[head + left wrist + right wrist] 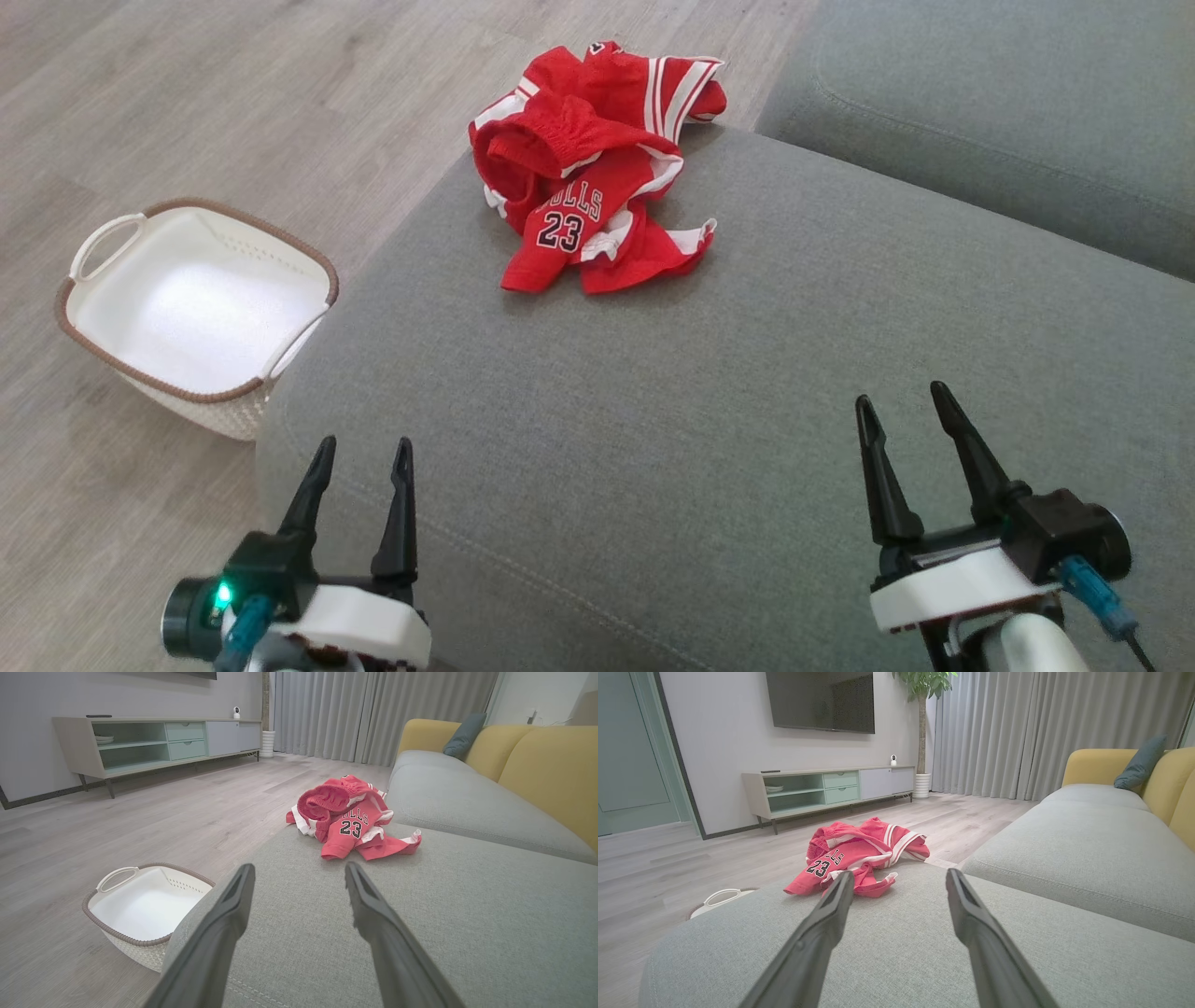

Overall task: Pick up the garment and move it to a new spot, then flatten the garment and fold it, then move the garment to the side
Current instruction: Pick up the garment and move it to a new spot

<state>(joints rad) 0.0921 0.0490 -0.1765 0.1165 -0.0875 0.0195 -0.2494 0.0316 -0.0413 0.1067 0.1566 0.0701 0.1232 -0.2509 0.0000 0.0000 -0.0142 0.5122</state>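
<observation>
Readiness is what your pose is showing: you are holding the left gripper (365, 443) and the right gripper (899, 397) low over the near end of the grey seat cushion (700, 448). Each has its fingers spread wide with nothing between them, which is what a first grab calls for. Off to your left, the white basket (280, 233) is standing on the floor just beside the cushion. Ahead of the fingers, a broad stretch of grey fabric is lying open, probably the room you are going to want for flattening and folding. Beyond it, the red garment (588, 187) is sitting crumpled at the cushion's far edge, well apart from both grippers, its number 23 facing up. Because it is lying bunched rather than spread, you are likely facing a lift from the top of the heap first. The second cushion (980, 121) is lying farther off to the right.
</observation>
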